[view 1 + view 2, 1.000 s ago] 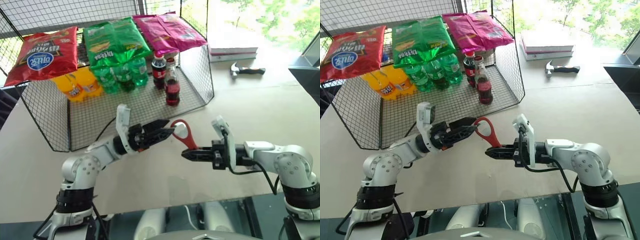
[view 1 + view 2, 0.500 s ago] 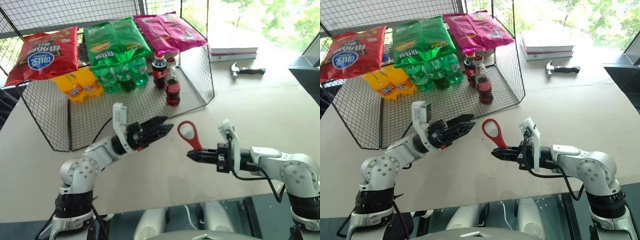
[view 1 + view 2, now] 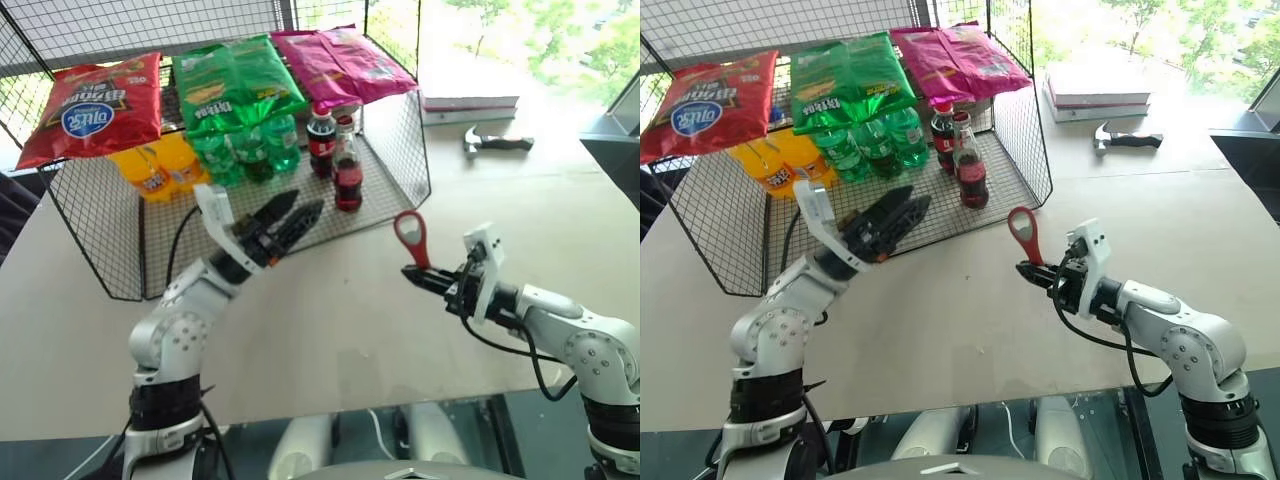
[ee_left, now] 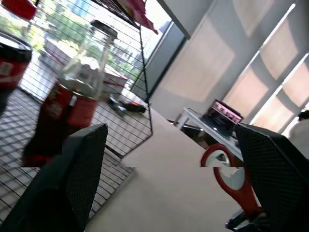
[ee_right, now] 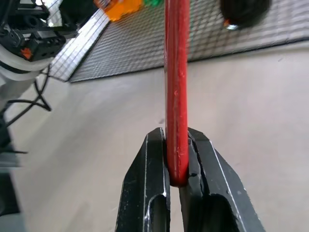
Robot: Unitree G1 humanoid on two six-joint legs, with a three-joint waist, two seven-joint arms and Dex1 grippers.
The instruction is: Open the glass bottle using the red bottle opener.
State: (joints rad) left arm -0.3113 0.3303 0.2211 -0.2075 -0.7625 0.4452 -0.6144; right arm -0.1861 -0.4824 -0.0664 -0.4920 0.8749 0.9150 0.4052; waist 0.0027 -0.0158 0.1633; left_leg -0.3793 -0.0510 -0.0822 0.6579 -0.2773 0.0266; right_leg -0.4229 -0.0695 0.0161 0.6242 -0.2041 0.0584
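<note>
Right gripper (image 3: pixel 412 273) clamped on red bottle opener (image 3: pixel 411 235), loop upright; left gripper (image 3: pixel 287 218) spread wide, empty, at nine o'clock of it; glass bottle (image 3: pixel 346 167) at eleven.

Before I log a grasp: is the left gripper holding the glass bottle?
No, the left gripper hangs open in the air, short of the glass bottle in the wire rack.
</note>
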